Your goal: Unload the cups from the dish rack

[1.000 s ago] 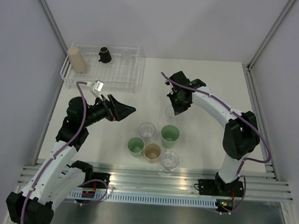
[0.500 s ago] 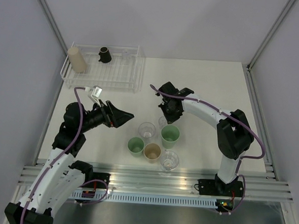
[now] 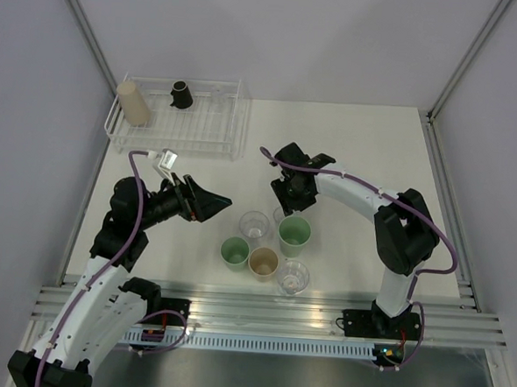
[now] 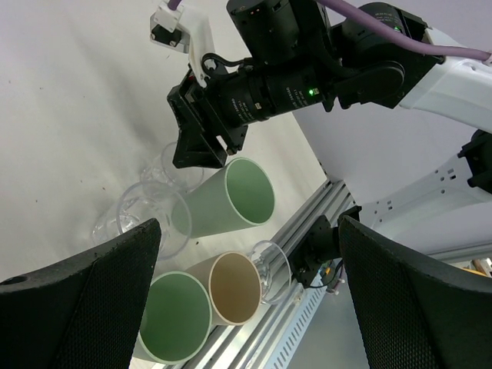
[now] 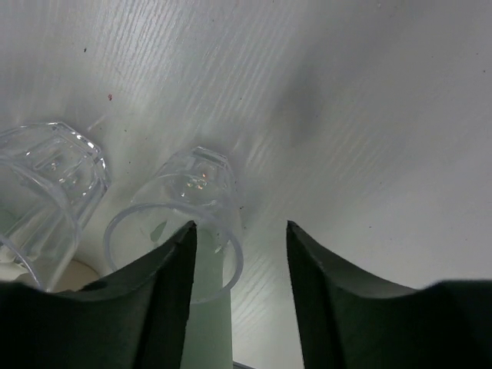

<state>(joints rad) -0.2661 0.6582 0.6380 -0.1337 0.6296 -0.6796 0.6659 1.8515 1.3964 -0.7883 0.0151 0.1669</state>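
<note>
- Left arm (image 3: 125, 229): it rises from its base and the forearm runs level to the right, on the near side of the dish rack (image 3: 177, 118).
- Left gripper (image 3: 211, 198): it points right, held above the table (image 3: 376, 139). Its fingers are spread wide with nothing between them.
- Right arm (image 3: 364, 187): it reaches left toward the dish rack's near-right corner, with the wrist bent down.
- Right gripper (image 3: 291, 200): it points down at the table with its fingers apart, over a clear cup (image 3: 283, 214).
- In the dish rack: a tan cup (image 3: 133, 102) lies at the left end and a black cup (image 3: 182, 94) sits toward the back.
- Near-right of the dish rack, upright on the table: two mint cups (image 3: 294, 234), a second tan cup (image 3: 263, 262) and two more clear cups (image 3: 255, 224).
- Right wrist view only: the clear cup's rim lies partly in the gap, closest to one finger (image 5: 165, 300). Contact cannot be told.
- Left wrist view only: the right gripper is seen side-on just above the clear cups. A green light (image 4: 310, 91) shows on its body.
</note>
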